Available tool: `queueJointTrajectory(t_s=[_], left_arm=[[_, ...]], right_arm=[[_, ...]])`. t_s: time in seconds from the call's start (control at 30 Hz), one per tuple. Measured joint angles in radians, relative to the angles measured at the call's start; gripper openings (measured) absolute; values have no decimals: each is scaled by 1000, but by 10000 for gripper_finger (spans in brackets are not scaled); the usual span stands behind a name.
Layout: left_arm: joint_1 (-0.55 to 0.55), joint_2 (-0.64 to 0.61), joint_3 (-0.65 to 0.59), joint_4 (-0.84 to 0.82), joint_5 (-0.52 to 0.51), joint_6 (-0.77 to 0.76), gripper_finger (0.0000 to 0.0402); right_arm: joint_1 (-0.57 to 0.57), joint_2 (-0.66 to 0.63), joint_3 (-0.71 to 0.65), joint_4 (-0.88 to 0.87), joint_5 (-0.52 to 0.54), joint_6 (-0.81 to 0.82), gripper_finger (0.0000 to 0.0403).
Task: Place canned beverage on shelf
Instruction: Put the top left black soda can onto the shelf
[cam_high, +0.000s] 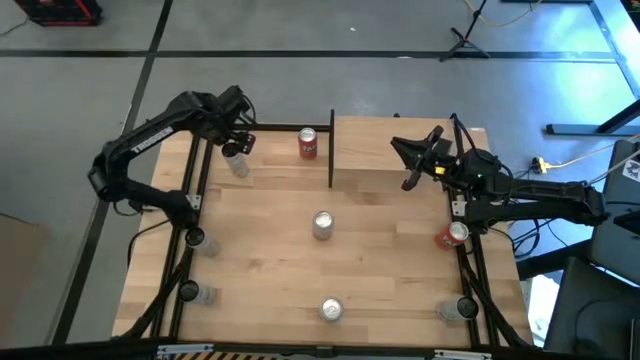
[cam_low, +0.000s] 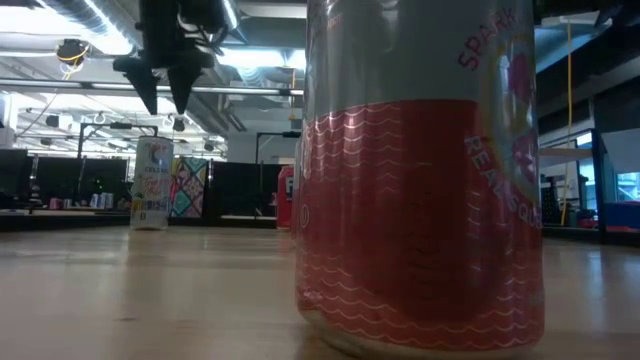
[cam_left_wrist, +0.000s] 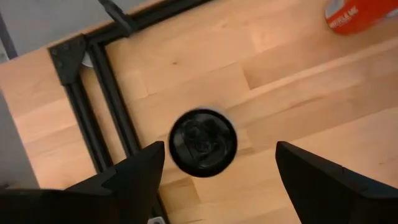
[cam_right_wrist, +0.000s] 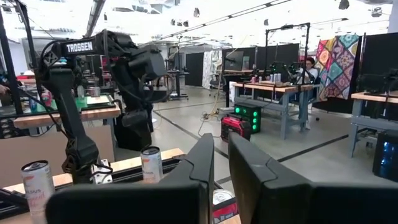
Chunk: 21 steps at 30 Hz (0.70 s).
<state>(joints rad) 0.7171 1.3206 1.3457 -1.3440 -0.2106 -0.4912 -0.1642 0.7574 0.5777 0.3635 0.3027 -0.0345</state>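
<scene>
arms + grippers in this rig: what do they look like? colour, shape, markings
Both arms are black, jointed, tube-like links. The left arm carries white TROSSEN lettering. Each gripper, left gripper and right gripper, has two dark, tapering, wedge-shaped fingers.

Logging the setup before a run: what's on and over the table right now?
table: 1, light wood, under everything
shelf: 1, light wood with black posts, far edge
red cans: 2, one left of the shelf, one at the right edge
silver-topped cans: at least 3, centre, near edge, far left
left gripper: open, above the far-left can
right gripper: shut, over the shelf
</scene>
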Motion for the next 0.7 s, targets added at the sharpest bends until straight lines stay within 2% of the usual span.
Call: queueJointTrajectory(t_s=[0.4,0.7], left_arm=[[74,57,-7,4,-10,57,304],[104,62,-78,26,78,76,304]], right_arm=[[0,0,0,-26,2,2,37],[0,0,0,-26,3,2,37]])
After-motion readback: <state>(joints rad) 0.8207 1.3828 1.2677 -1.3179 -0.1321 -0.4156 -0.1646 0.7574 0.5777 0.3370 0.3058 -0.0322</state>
